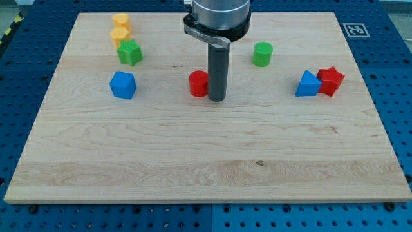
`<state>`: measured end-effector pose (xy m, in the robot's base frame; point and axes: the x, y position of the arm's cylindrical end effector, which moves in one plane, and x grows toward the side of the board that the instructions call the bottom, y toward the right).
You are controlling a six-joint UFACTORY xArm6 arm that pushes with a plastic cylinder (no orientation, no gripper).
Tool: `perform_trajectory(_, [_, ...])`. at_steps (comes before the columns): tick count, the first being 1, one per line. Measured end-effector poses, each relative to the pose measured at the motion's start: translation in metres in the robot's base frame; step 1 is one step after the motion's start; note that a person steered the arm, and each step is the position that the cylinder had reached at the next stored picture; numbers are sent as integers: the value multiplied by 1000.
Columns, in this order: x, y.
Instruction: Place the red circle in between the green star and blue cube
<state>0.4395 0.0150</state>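
The red circle (198, 84) sits near the middle of the wooden board (206, 167). My tip (217, 100) rests on the board right against the circle's right side. The green star (130, 53) lies at the upper left, and the blue cube (123, 85) sits just below it, with a small gap between them. The red circle is well to the right of both.
Two yellow blocks (120, 29) are stacked in view above the green star. A green cylinder (262, 54) stands right of the rod. A blue triangular block (308, 84) touches a red star (331, 80) at the right.
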Motion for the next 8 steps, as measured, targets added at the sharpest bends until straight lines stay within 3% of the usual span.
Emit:
perform_trajectory(2, [-13, -1])
perform_trajectory(8, [-45, -137])
